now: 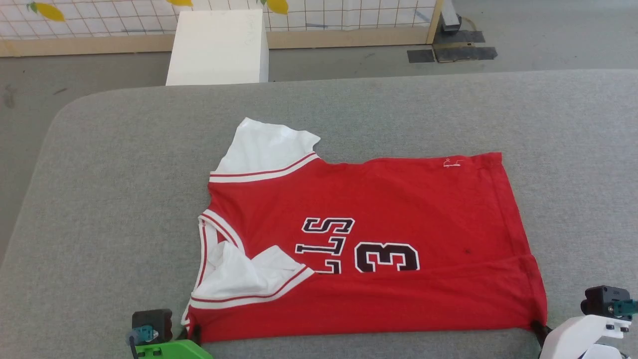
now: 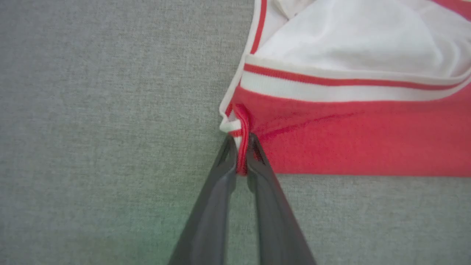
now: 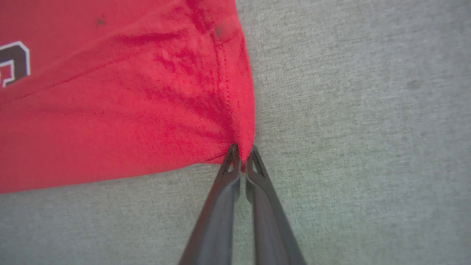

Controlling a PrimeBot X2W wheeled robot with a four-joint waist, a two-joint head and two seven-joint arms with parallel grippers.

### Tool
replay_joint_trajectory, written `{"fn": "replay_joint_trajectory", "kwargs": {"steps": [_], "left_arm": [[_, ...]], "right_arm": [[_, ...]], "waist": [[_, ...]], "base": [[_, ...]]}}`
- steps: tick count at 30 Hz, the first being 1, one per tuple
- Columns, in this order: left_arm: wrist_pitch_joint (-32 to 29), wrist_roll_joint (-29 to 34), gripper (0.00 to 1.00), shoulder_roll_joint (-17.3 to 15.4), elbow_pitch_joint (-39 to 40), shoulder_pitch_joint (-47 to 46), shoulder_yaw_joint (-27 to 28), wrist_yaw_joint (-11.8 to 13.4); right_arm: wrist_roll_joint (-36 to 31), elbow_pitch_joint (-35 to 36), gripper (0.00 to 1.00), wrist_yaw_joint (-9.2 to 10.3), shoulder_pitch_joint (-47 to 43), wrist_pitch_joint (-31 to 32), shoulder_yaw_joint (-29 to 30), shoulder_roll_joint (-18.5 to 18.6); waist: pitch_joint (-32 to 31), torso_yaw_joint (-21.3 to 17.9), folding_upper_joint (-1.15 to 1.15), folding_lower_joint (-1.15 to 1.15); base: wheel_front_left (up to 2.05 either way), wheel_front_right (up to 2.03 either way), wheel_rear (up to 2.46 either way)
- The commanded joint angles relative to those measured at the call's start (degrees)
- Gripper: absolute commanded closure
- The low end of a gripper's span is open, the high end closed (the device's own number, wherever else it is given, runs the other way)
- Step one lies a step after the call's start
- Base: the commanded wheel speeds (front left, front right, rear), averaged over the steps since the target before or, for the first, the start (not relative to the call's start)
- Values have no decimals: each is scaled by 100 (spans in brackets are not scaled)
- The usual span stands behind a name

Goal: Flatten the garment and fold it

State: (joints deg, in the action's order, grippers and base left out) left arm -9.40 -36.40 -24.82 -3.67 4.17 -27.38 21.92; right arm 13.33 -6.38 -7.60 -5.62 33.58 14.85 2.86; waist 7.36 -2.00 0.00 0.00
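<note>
Jersey (image 1: pixel 398 199), fold step: near edge gripped at both corners.
Our left claw (image 2: pixel 241 141) pinches the striped shoulder corner; the jersey lies flat on the grey table (image 1: pixel 99 199); our right claw (image 3: pixel 243 151) pinches the hem corner. Next we likely open both, letting go of that edge.

Jersey (image 1: pixel 379 199): one. Sleeves (image 1: pixel 264 144): two, white. Striped sleeve bands (image 1: pixel 264 173): two. Digit "3" (image 1: pixel 386 257): one. Grippers: two, left gripper (image 2: pixel 241 141) and right gripper (image 3: pixel 243 149). Fingers (image 2: pixel 217 206): two per gripper, four total. Table (image 1: pixel 99 199), grey: one. Box (image 1: pixel 218 47), white: one. Yellow shapes (image 1: pixel 48 11) on gridded wall: three.
</note>
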Motion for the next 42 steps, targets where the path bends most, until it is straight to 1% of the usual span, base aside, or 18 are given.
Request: {"fn": "replay_joint_trajectory", "kwargs": {"steps": [1,2,3,7,11,13,14,17,21,24,26,30,33,35,37,42], "left_arm": [[16,4,20,3,-144,-71,-64,-72],[94,21,0,13,-193,-91,-65,-100],[170,44,0,19,-221,-103,-65,-118],[568,192,0,-18,-190,-244,4,-165],[1032,460,0,-207,37,-556,111,-259],[1266,605,0,-323,126,-828,168,-366],[1410,679,0,-385,156,-1006,192,-464],[1596,770,0,-532,114,-1541,230,-786],[1485,667,0,-631,-134,-2478,287,-1292],[1125,543,0,-709,-411,-3265,293,-1667],[835,490,0,-746,-601,-3770,279,-1854],[171,289,0,-788,-1058,-4681,263,-2204],[-381,172,0,-836,-1366,-5193,212,-2385],[-884,63,0,-857,-1567,-5456,188,-2390],[-1543,-35,0,-926,-1758,-5692,130,-2362],[-2835,-147,0,-1039,-1998,-6042,39,-2025]], "right_arm": [[79,-117,65,11,22,-126,-69,2],[132,-152,15,11,34,-254,-103,2],[169,-172,0,11,36,-356,-130,2],[247,-111,0,11,30,-892,-239,2],[221,104,0,11,48,-1567,-357,2],[157,267,0,11,102,-1964,-442,2],[97,354,0,11,151,-2217,-466,2],[-33,501,0,11,311,-2813,-618,30],[-93,631,0,11,615,-3568,-864,140],[-111,642,0,11,887,-3967,-1136,242],[-106,611,0,11,1039,-4109,-1303,289],[-95,519,0,11,1332,-4302,-1581,320],[-74,492,0,11,1537,-4367,-1750,309],[-66,478,0,11,1654,-4400,-1822,293],[-66,460,0,11,1757,-4425,-1895,276],[-51,404,0,11,1901,-4489,-1971,239]], "waist": [[-8,-24,0,0],[-16,-38,0,0],[-21,-48,0,0],[-6,-95,0,0],[50,-128,0,0],[110,-152,0,0],[155,-172,0,0],[336,-232,0,0],[700,-352,0,0],[1029,-528,0,0],[1242,-657,0,0],[1638,-922,0,0],[1880,-1120,0,0],[1994,-1233,0,0],[2106,-1345,0,0],[2268,-1477,0,0]], "base": [[0,0,0],[0,0,0],[0,0,0],[0,0,0],[0,0,0],[0,0,0],[0,0,0],[0,0,0],[0,0,0],[0,0,0],[0,0,0],[0,0,0],[0,0,0],[0,0,0],[0,0,0],[0,0,0]]}}
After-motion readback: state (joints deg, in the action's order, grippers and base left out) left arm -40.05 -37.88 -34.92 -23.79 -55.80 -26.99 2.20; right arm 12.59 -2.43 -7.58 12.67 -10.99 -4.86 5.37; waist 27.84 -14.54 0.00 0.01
